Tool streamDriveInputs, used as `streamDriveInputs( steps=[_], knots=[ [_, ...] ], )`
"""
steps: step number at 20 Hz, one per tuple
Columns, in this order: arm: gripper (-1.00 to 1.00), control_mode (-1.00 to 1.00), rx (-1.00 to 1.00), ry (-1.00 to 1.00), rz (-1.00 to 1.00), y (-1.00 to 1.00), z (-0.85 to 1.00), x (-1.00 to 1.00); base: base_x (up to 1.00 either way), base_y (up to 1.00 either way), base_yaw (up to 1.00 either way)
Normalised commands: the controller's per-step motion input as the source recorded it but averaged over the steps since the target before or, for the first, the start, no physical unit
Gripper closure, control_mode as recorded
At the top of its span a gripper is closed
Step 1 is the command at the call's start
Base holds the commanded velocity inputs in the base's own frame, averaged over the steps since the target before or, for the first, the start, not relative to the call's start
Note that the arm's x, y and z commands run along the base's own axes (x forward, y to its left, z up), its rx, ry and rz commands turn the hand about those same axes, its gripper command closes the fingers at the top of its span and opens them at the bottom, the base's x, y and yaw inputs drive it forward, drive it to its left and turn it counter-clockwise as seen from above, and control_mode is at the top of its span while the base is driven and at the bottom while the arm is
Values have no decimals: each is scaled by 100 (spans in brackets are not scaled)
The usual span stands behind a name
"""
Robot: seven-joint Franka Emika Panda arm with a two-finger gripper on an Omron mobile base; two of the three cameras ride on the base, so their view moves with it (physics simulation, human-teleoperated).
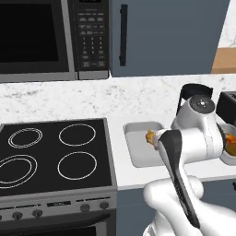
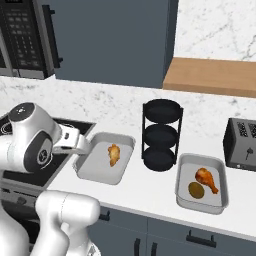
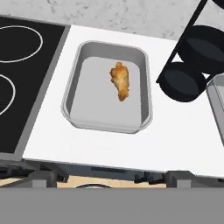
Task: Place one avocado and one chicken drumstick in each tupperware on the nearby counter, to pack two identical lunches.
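Note:
On the white counter stand two grey tupperware trays. The left tupperware holds one chicken drumstick, and the hand view looks down on this tray and its drumstick. The right tupperware holds a drumstick and a dark green avocado. My gripper hovers above the front-left side of the left tray, open, its fingertips wide apart with nothing between them. In the left base view my arm hides part of the left tray.
A black three-tier rack stands between the trays. A dark toaster sits at the far right, under a wooden shelf. The black cooktop lies left of the counter, with a microwave above it.

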Motion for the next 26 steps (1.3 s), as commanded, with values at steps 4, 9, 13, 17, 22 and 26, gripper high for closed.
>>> streamDriveInputs(
  steps=[4, 9, 13, 17, 22, 26],
  knots=[
    [-100, -100, 2, 0, 10, -46, -23, -31, 0, 0, 0],
    [-100, 100, 0, 0, 0, 0, 0, 0, -48, -16, 4],
    [-100, 100, 0, 0, 0, 0, 0, 0, -88, -12, 0],
    [-100, 100, 0, 0, 0, 0, 0, 0, -60, -76, -13],
    [-100, 100, 0, 0, 0, 0, 0, 0, -6, -100, -9],
    [-100, 100, 0, 0, 0, 0, 0, 0, 0, -100, -7]
  ],
)
